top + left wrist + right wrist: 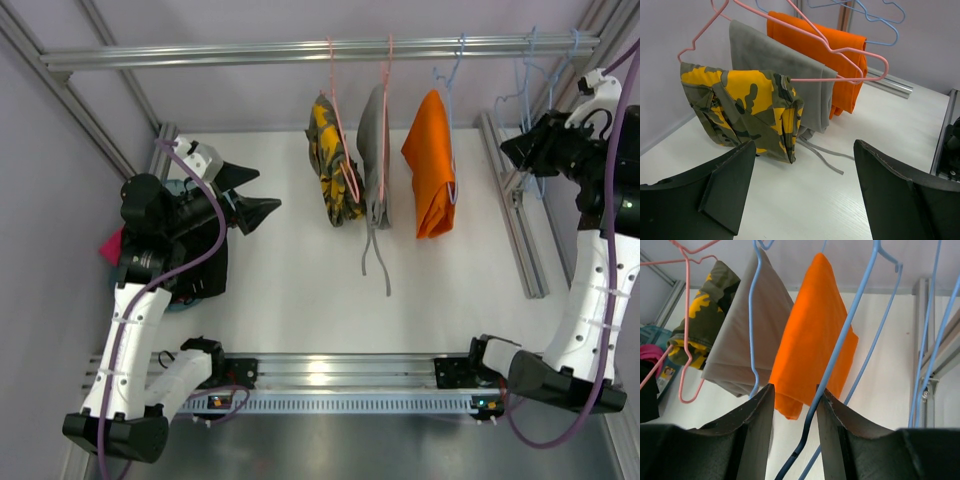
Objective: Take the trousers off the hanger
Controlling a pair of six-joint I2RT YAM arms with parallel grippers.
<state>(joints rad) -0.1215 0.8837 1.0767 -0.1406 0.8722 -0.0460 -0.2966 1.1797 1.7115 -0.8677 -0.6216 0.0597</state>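
At the worktop's (300, 310) left edge, pink trousers (108, 246) and black trousers (210, 277) are lying beneath your left gripper (268, 190), its jaws gaping wide. Camouflage trousers (330, 165), grey trousers (374, 150) and orange trousers (428, 165) are hanging from the rail (250, 50). Your right gripper's (795, 387) jaws are standing narrowly apart around a blue hanger (849, 315).

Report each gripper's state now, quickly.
Left gripper: open wide, empty.
Right gripper: partly open, with a blue hanger wire between its jaws, not clamped.

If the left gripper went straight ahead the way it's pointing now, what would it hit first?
Most likely the camouflage trousers, hanging nearest the left gripper; nothing lies between, though depth is hard to judge.
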